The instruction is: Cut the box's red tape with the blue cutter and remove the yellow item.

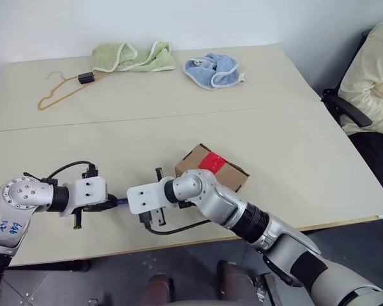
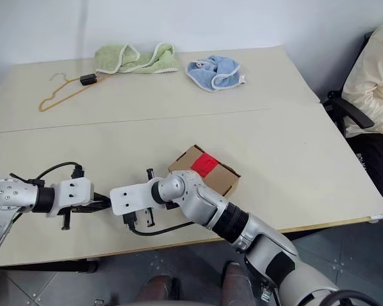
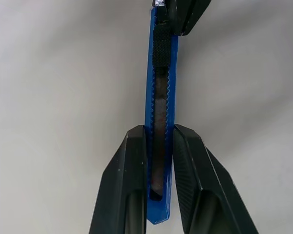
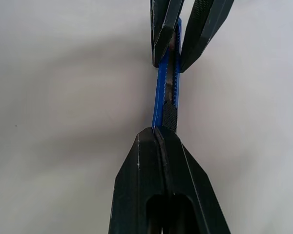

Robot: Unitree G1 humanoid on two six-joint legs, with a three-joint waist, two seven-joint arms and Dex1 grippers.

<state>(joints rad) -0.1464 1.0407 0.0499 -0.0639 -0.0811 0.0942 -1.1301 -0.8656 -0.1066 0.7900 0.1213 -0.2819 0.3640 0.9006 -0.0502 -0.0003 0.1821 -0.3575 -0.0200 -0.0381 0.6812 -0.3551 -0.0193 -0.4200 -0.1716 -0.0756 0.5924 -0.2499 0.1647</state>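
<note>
Left wrist view: blue cutter (image 3: 161, 117) between left gripper (image 3: 160, 146) fingers.

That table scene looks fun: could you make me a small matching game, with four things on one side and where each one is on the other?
Things:
1. blue cutter
2. red tape
3. green towel
4. orange hanger

Places:
A. far side of the table, beside a blue cloth
B. held between the two grippers
C. far left of the table
D. on top of the box

Pairs: 1-B, 2-D, 3-A, 4-C
</note>
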